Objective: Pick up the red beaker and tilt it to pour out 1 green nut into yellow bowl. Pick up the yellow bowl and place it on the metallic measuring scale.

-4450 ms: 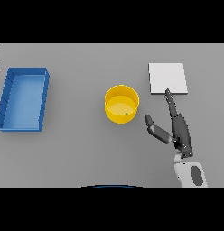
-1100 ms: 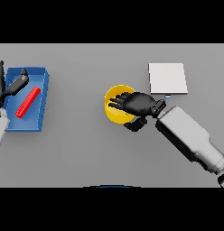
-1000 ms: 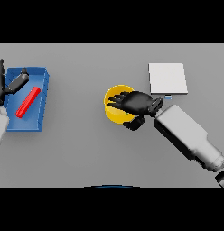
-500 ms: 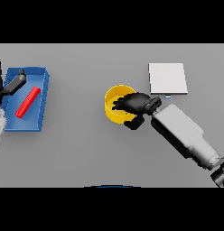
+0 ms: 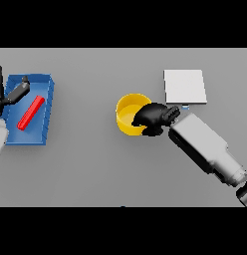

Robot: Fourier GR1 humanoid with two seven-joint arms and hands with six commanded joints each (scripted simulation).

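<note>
My right robot hand (image 5: 154, 118) sits at the right rim of the yellow bowl (image 5: 129, 113), just right of the frame's centre, its fingers curled over the rim and gripping it. The forearm runs away from the bowl toward the lower right corner, so the wrist points up and to the left.

The scale (image 5: 184, 86) is the pale square in the upper right, close above my wrist and up-right of the bowl. As I judge it, the carry is a short lift and a swing up and to the right, across the line of my own arm.

My left robot hand (image 5: 15, 93) is at the far left edge over the blue tray (image 5: 48, 112), fingers relaxed and holding nothing. The red beaker (image 5: 31, 112) lies in that tray, long axis slanting lower left to upper right, just below that hand.

I cannot see a green nut in the bowl.
</note>
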